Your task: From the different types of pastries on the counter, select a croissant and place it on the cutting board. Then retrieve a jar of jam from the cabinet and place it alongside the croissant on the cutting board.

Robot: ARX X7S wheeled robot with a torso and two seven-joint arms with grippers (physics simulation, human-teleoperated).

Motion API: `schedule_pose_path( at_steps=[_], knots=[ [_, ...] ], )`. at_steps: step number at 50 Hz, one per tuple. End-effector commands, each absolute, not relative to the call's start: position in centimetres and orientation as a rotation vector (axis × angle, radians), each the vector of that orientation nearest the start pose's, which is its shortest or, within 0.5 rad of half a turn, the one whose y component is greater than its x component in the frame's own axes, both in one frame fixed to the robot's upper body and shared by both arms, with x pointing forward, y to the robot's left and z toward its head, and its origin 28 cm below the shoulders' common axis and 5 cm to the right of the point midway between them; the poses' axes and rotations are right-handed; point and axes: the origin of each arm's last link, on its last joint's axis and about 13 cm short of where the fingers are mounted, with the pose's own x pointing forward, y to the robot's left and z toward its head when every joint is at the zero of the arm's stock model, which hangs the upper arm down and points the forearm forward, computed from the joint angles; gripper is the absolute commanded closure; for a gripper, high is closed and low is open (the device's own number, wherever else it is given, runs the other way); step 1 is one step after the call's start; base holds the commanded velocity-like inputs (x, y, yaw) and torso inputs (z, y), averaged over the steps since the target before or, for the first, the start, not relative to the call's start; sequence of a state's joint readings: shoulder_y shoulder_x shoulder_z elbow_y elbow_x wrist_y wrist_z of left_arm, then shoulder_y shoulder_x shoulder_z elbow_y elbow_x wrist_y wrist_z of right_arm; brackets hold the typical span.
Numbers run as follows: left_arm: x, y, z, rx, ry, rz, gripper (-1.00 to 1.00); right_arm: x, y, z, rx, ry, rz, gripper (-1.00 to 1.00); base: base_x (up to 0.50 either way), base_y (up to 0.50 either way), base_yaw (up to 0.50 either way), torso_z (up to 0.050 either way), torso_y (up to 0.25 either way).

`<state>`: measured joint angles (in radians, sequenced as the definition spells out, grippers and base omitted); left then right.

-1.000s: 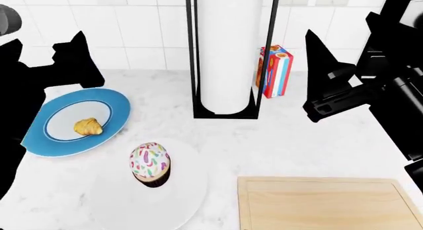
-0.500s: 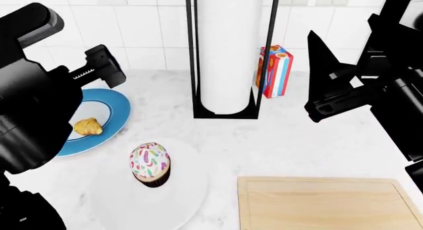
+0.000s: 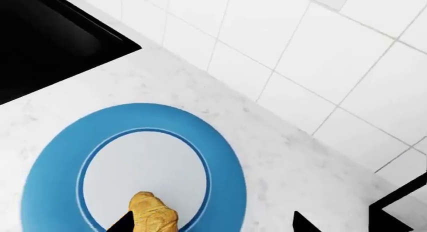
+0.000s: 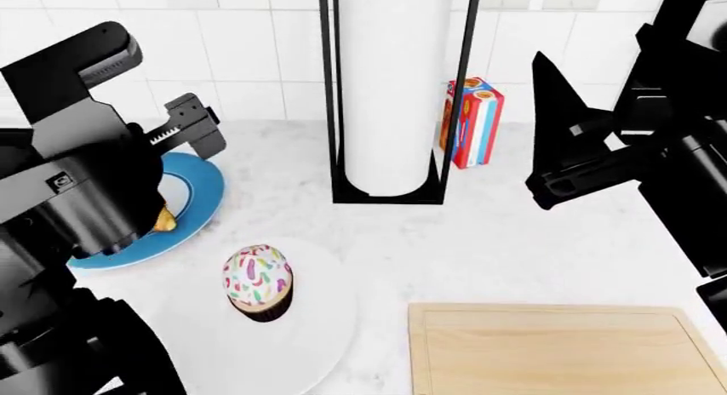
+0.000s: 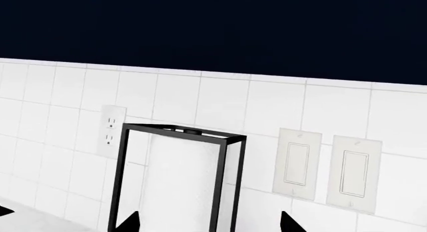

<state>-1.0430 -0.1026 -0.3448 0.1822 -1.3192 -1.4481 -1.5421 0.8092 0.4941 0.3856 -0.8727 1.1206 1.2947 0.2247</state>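
The golden-brown croissant lies on a blue-rimmed plate on the white counter. My left gripper hovers open over that plate, with one fingertip right beside the croissant and the other out over the counter. In the head view my left arm covers most of the plate, and only a sliver of croissant shows. The sprinkled cupcake stands on a white plate. The cutting board lies bare at the front right. My right gripper is open and raised, facing the wall. The jar of jam is out of view.
A tall black-framed paper towel holder stands at the back centre, with a red-and-blue carton beside it. Wall switches and an outlet sit on the tiled wall under a dark band. A black surface borders the counter past the blue plate.
My left arm has swung in over the blue plate and lowered, now hiding most of the croissant in the head view. The right arm has barely moved.
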Motion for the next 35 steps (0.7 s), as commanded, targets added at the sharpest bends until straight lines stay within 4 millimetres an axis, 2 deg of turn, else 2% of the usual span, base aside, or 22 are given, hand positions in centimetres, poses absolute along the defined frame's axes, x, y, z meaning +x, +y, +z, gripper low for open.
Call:
schedule_pose_path(
  at_steps=[1, 9, 22, 35],
  knots=[
    [29.2, 20.4, 29.0, -0.352, 0.421, 0.531, -1.0, 19.7, -16.0, 28.5, -0.069, -0.398, 0.303, -1.0, 0.0, 0.0, 0.0, 0.0, 0.0],
    [30.4, 19.8, 29.2, -0.342, 0.455, 0.566, -1.0, 19.9, -15.9, 28.3, -0.069, -0.395, 0.306, -1.0, 0.0, 0.0, 0.0, 0.0, 0.0],
    [31.7, 19.4, 28.5, -0.34, 0.487, 0.627, -1.0, 19.8, -16.1, 28.3, -0.069, -0.394, 0.303, -1.0, 0.0, 0.0, 0.0, 0.0, 0.0],
    [32.9, 19.9, 27.7, -0.324, 0.453, 0.652, -1.0, 19.9, -16.0, 28.0, -0.071, -0.388, 0.308, -1.0, 0.0, 0.0, 0.0, 0.0, 0.0]
  ],
)
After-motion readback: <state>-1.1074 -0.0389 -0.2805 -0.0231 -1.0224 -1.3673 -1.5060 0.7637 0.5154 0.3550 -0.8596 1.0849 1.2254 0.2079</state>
